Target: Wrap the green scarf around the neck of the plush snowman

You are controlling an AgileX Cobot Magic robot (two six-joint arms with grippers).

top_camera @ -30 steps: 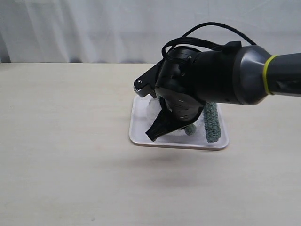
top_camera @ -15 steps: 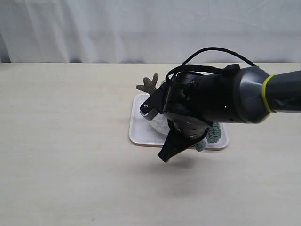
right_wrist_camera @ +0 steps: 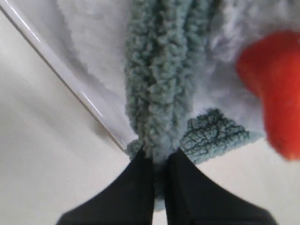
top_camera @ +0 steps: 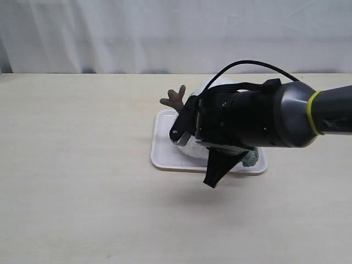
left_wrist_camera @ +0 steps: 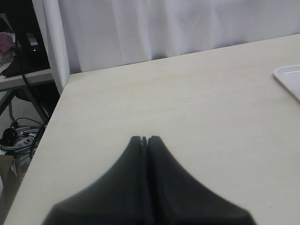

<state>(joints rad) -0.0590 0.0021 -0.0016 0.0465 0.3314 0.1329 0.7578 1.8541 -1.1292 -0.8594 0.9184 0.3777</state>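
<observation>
The green scarf (right_wrist_camera: 157,84) is looking soft, light and limp, a fuzzy ribbed strip that will probably sag and fold wherever it is unsupported, yet should not slip readily from a firm pinch. Taking it close to one rounded end would, I judge, leave the most free length to lead round the neck. It is running across the plush snowman (right_wrist_camera: 234,23), just beside the orange nose (right_wrist_camera: 269,89), and is passing over the rim of the white tray (right_wrist_camera: 75,82) that is carrying the toy. The right gripper (right_wrist_camera: 158,157) is pinching the strip between pressed-together jaws, just outside that rim, over the table (top_camera: 82,192) by the tray's near edge. One brown twig arm (top_camera: 174,98) is sticking up past the tray's far edge. The snowman looks light and squashy itself, so a hard tug may drag it. The left gripper (left_wrist_camera: 144,139) is hanging well apart from the tray, jaws pressed together on nothing.
</observation>
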